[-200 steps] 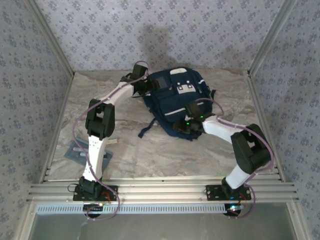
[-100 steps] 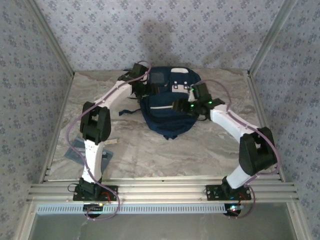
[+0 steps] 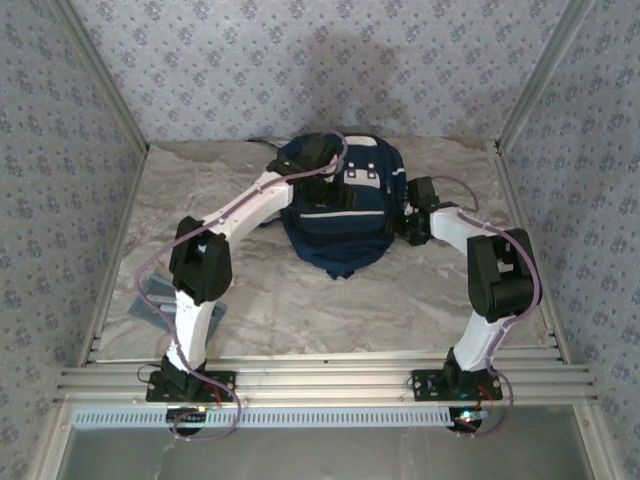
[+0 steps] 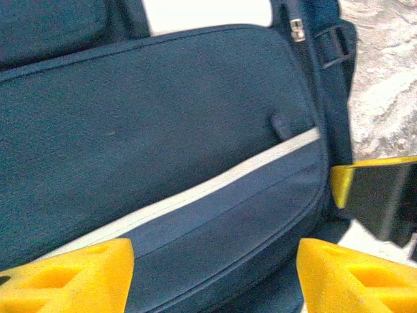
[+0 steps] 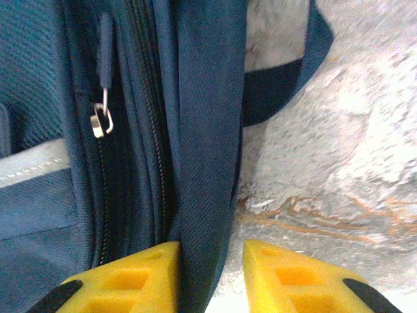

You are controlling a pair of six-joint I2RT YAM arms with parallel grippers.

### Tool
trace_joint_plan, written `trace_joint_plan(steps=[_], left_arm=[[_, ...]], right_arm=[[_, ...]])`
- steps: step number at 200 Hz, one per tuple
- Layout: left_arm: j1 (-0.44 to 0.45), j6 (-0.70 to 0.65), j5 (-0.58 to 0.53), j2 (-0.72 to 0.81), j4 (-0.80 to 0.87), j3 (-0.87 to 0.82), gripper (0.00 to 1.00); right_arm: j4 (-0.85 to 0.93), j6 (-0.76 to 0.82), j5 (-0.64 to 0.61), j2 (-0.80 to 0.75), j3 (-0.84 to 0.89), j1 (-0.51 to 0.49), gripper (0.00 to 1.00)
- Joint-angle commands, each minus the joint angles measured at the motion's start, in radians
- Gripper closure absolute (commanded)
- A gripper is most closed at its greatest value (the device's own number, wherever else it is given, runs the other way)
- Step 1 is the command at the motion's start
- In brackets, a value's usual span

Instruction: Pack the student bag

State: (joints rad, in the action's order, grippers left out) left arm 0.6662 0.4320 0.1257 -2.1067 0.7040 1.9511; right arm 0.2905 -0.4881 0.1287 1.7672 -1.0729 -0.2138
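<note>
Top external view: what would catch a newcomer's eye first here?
The navy student bag lies on the marble table, toward the far wall. The left gripper hangs open over the bag's front. The right gripper has the bag's side edge between its yellow fingers, beside a zipper pull.

Looks down from above and behind both arm bases over the whole desk (image 3: pixel 300 290). Wrist cameras ride just behind left tool (image 4: pixel 212 280) and right tool (image 5: pixel 210 277), close against student bag (image 3: pixel 335 235). Shares that bag across all views.
</note>
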Motion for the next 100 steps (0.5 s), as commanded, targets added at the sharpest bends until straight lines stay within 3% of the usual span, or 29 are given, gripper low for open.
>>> trace_joint_plan(steps=[1, 30, 61, 100], left_arm=[[0.007, -0.042, -0.035, -0.044, 0.056, 0.066, 0.33], [0.021, -0.068, -0.06, -0.089, 0.088, 0.118, 0.33], [0.03, -0.1, -0.104, -0.113, 0.114, 0.137, 0.33], [0.025, -0.12, -0.152, -0.135, 0.106, 0.114, 0.33]], right_arm=[[-0.011, -0.034, 0.057, -0.021, 0.04, -0.062, 0.73], [-0.082, -0.117, 0.192, -0.095, 0.112, -0.149, 0.7], [0.028, -0.091, 0.111, -0.202, 0.124, -0.16, 0.59], [0.096, -0.028, 0.035, -0.264, 0.073, -0.081, 0.56]])
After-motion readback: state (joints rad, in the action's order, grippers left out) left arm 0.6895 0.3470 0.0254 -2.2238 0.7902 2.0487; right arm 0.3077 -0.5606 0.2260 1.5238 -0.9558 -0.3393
